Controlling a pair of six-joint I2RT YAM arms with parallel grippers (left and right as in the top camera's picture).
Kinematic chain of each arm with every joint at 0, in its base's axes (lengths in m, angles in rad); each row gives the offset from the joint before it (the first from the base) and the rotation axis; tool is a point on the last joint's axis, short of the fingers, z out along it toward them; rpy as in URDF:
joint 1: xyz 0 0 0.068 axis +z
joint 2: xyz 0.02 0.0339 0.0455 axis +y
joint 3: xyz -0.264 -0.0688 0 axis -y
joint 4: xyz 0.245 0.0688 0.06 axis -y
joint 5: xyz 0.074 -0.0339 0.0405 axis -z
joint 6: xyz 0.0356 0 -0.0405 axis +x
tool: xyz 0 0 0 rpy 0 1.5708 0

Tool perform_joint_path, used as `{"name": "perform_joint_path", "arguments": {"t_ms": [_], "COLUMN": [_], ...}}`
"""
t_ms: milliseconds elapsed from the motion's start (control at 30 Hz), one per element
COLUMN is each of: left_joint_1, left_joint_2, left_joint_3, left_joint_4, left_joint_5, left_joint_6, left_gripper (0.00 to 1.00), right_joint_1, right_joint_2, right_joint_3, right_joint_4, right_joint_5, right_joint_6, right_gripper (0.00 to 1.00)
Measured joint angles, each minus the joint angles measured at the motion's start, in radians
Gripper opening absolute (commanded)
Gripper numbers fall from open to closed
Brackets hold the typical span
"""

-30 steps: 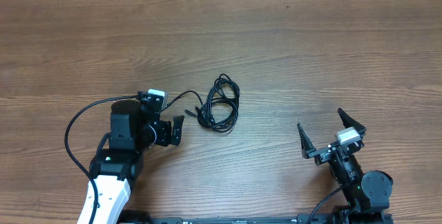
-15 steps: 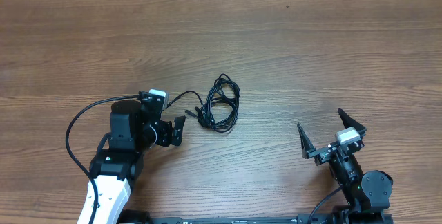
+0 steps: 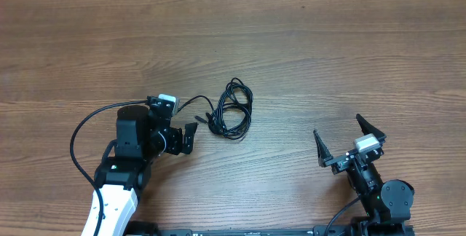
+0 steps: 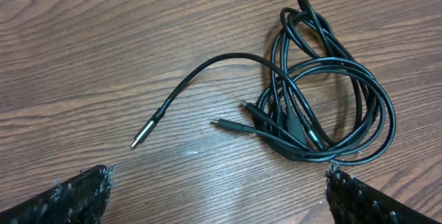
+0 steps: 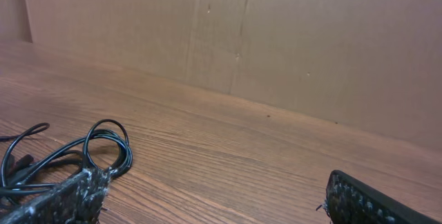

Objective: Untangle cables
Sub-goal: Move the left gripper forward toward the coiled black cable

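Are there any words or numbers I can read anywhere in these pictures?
None: no word, number, label or sign can be read in any view.
The cables are plain black, with no print that shows.
The table shows only wood grain.
The cardboard wall is blank.

Place: robot lab test bench.
Surface: bare brown wood-grain table (image 3: 306,39).
Backdrop: plain brown cardboard wall (image 5: 311,44).
Equipment: black-and-white left robot arm (image 3: 120,181) and black right robot arm (image 3: 384,196) at the table's edge.
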Motion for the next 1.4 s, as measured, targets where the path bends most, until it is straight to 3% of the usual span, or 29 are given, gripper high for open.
{"name": "perform_joint_path", "arguments": {"t_ms": [900,1400], "left_joint_1": [0.005,0.005], "left_joint_2": [0.028,0.028], "left_joint_3": [0.0,0.002], "left_joint_4": [-0.008,-0.056], "left_joint_5": [0.164,0.319], "left_joint_6": [-0.05,-0.161], "left_gripper": [1.0,1.0], "right_joint_1": [0.0,0.0], "right_joint_2": [0.0,0.0], "right_joint_3": [0.0,0.0], "right_joint_4": [0.0,0.0], "right_joint_5": [0.0,0.0], "right_joint_6": [0.0,0.0], "right_gripper": [1.0,1.0]}}
